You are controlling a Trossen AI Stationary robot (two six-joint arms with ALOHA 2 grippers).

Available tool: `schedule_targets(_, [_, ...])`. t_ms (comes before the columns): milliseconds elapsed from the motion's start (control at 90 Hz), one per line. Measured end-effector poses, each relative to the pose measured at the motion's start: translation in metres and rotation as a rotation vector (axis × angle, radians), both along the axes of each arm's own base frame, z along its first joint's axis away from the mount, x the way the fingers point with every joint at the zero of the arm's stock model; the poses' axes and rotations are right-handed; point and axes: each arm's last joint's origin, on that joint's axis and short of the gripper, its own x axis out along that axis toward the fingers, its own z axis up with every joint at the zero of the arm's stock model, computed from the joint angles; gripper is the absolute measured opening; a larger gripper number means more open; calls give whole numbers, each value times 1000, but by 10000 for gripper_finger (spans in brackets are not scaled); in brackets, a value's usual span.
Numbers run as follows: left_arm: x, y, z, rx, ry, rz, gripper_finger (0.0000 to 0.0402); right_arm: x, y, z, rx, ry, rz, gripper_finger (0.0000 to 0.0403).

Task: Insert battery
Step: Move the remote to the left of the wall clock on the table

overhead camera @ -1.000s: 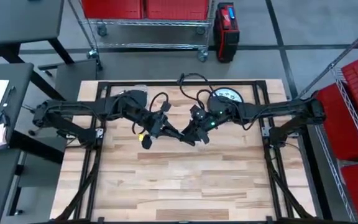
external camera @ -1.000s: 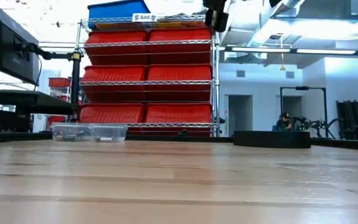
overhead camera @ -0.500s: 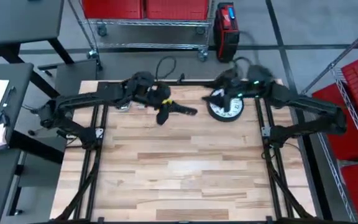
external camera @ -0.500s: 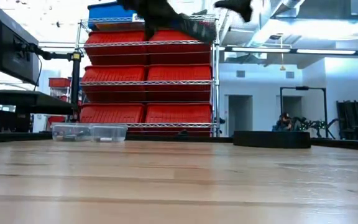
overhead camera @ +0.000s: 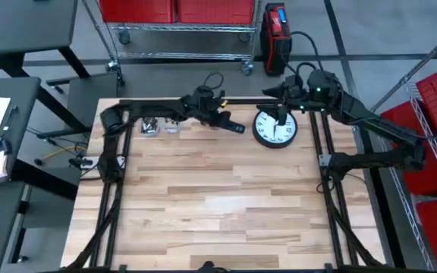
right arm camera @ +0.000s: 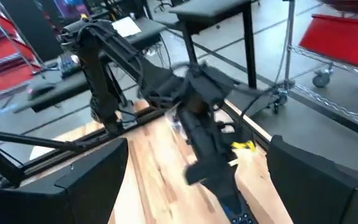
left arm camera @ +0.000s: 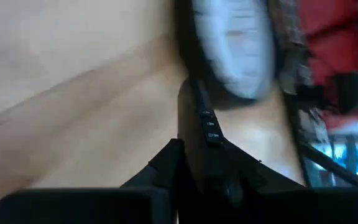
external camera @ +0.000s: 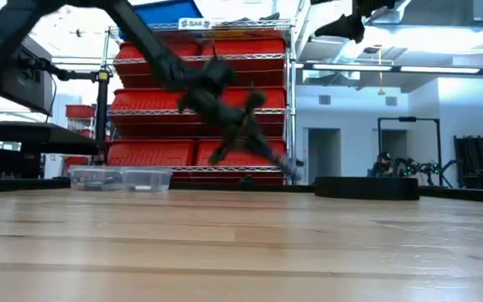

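a slim dark device (left arm camera: 207, 124) with a row of small buttons is being gripped by the left claw (overhead camera: 224, 125), whose fingers are being kept closed on its near end (the battery itself cannot be made out in any view). the device is being held out over the far part of the bench (overhead camera: 218, 205), its free end pointing toward the round clock (overhead camera: 275, 130) and lying just beside the clock's rim. in the low view the left arm is being seen sloping down from the upper left, with the device's tip low over the far edge of the bench, near the clock (external camera: 367, 187).

the clock is lying flat on the bench, face up, with a white dial and a dark rim. the right claw (overhead camera: 280, 106) is being held above the clock's far edge, its fingers (right arm camera: 98, 180) spread wide and nothing being gripped between them; the left arm and the device are being shown ahead of it in the right wrist view.

a clear plastic box (overhead camera: 161, 126) is sitting at the far left of the bench, well apart from the clock. red bins on a wire shelf (external camera: 199, 109) are standing behind the bench.
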Motion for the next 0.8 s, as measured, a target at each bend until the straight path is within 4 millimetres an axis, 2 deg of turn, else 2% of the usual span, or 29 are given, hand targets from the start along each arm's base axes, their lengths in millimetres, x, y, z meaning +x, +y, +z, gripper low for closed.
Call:
schedule_targets(244, [-3, 13, 9, 33, -17, 77, 56, -3, -3, -4, 15, 38, -44, 356])
schedule_targets(511, [-12, 8, -7, -99, 158, 132, 154, -3, -3, -6, 22, 61, -64, 356])
schedule_targets(800, [-14, 7, -9, -74, 189, 122, 171, -4, -3, -7, 30, 74, -63, 356])
